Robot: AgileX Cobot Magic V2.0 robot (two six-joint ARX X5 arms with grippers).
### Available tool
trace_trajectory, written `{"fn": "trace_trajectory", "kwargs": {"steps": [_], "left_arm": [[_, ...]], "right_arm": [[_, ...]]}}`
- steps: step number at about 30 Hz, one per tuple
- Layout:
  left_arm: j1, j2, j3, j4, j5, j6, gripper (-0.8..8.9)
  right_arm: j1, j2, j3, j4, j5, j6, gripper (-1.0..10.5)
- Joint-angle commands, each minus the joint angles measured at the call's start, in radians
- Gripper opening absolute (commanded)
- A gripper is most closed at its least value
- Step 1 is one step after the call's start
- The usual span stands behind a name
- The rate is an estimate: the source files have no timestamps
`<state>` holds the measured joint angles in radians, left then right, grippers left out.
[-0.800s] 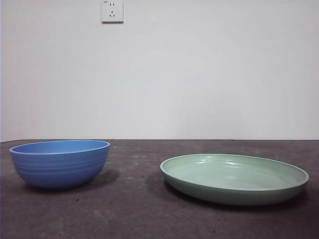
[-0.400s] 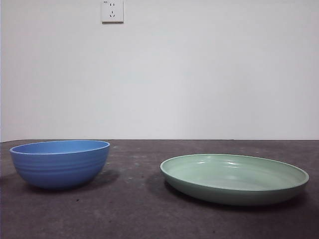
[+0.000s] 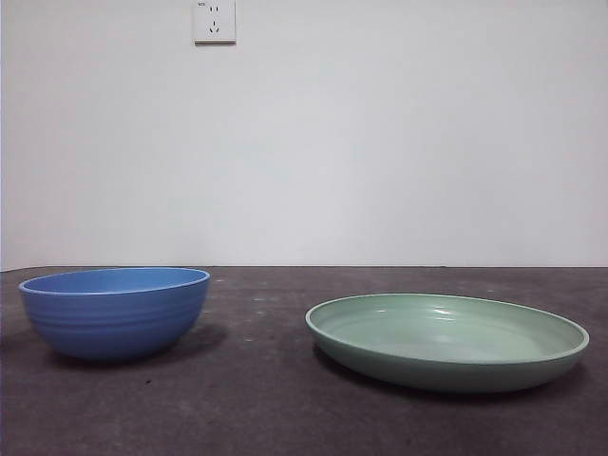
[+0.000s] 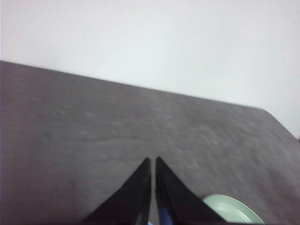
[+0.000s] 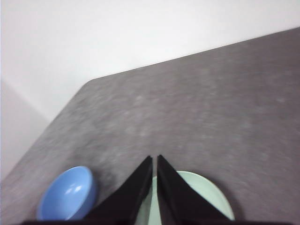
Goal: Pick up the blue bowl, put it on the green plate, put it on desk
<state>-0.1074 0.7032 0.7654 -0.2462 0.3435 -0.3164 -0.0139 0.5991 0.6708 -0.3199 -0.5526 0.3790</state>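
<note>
The blue bowl [image 3: 114,312] stands upright on the desk [image 3: 256,399] at the left of the front view. The green plate [image 3: 446,340] lies flat on the desk to its right, apart from it. Neither gripper shows in the front view. My left gripper [image 4: 153,160] is shut and empty, high above the desk; a piece of the plate [image 4: 232,211] and a sliver of the blue bowl [image 4: 162,218] show below it. My right gripper [image 5: 154,158] is shut and empty, high above the plate [image 5: 201,197], with the bowl [image 5: 68,194] beside it.
A white wall with a socket [image 3: 214,21] stands behind the desk. The desk's far edge and rounded corners show in both wrist views [image 4: 262,110].
</note>
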Motion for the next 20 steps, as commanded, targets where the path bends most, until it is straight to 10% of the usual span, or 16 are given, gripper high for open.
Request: {"fn": "trace_trajectory", "kwargs": {"steps": [1,12,20], "left_arm": [[-0.005,0.077,0.054,-0.005,0.085,0.014,0.16],[-0.005,0.247,0.160,-0.121,0.339,0.066,0.20],[-0.005,0.244,0.161,-0.124,0.353,0.066,0.35]], "right_arm": [[0.000,0.083,0.087,-0.032,-0.063,-0.052,0.1],[0.000,0.264,0.313,-0.321,-0.159,-0.280,0.1],[-0.001,0.269,0.321,-0.392,-0.154,-0.298,0.2]]}}
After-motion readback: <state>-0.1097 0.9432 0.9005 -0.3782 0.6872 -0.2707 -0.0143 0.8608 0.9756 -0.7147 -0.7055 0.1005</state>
